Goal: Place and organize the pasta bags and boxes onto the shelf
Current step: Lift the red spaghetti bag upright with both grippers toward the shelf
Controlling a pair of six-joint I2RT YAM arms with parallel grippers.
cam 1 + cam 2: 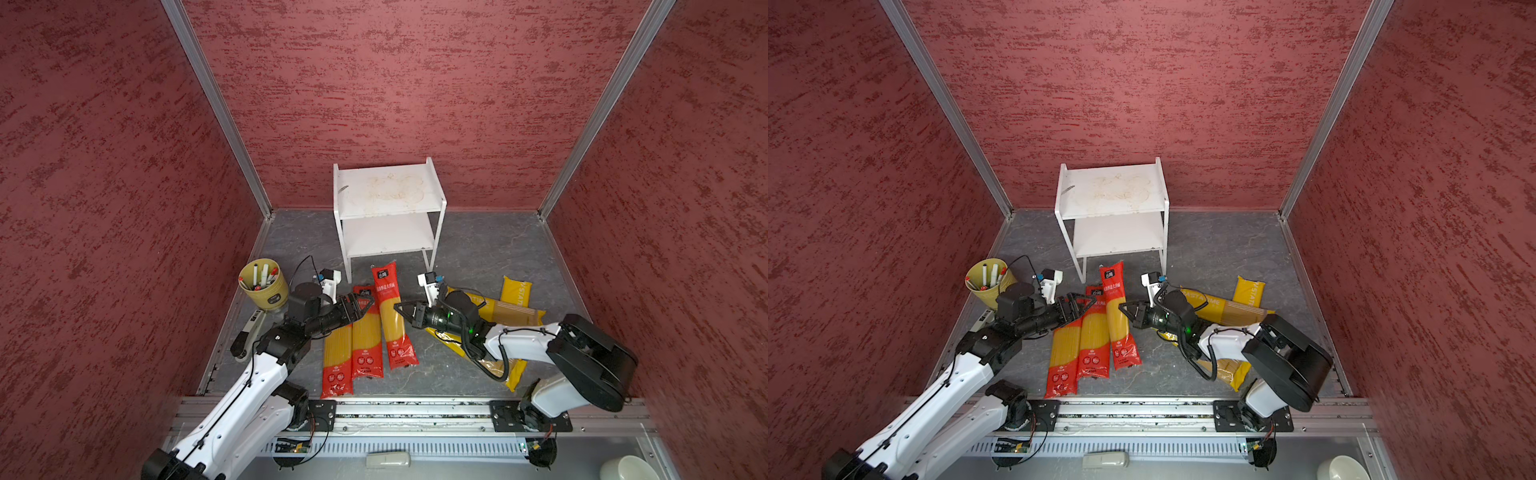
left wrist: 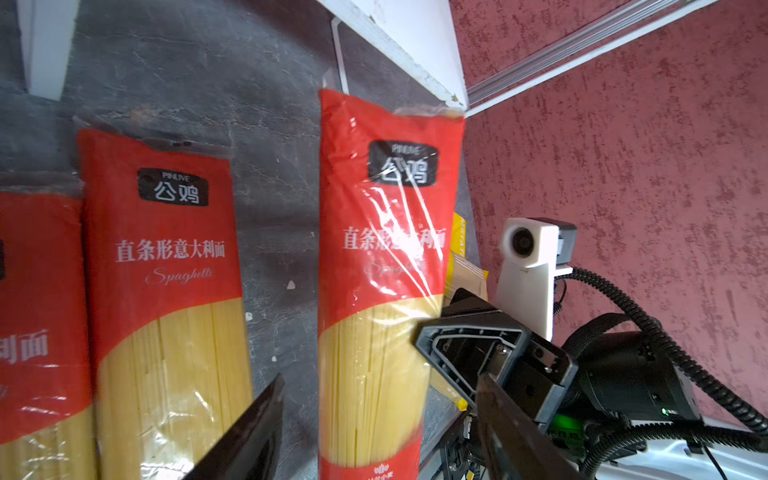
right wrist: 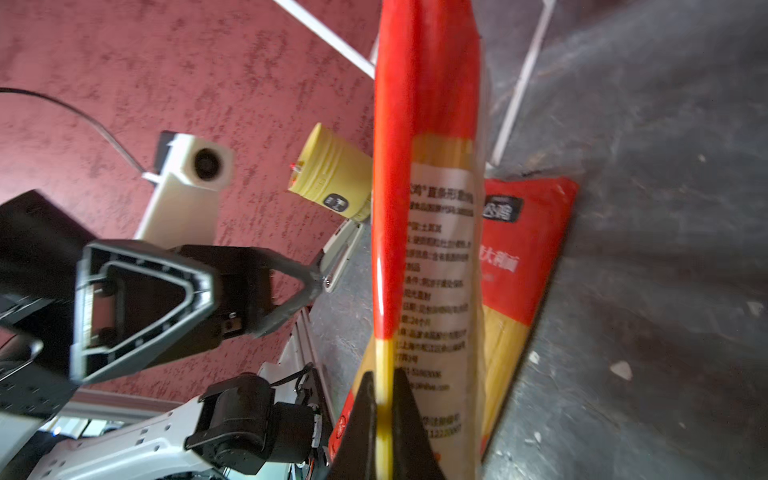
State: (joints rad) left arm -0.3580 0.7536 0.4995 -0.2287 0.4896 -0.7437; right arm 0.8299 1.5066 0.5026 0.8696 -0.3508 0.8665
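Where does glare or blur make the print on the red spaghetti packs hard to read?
Left wrist view: white glare streaks cross one red spaghetti pack, hiding some characters. Right wrist view: its back label is blurred. Both top views: even light, but print too small.

— What's lost to you?
— My right arm (image 1: 519,345) covers much of the yellow packs (image 1: 515,309) at four o'clock from the shelf (image 1: 388,214). My left arm (image 1: 291,336) hides the twelve-o'clock end of the outer red pack (image 1: 337,361), the one toward nine.
— Wrist cameras?
— Small print on the pinched red pack (image 3: 419,83) is blurred.
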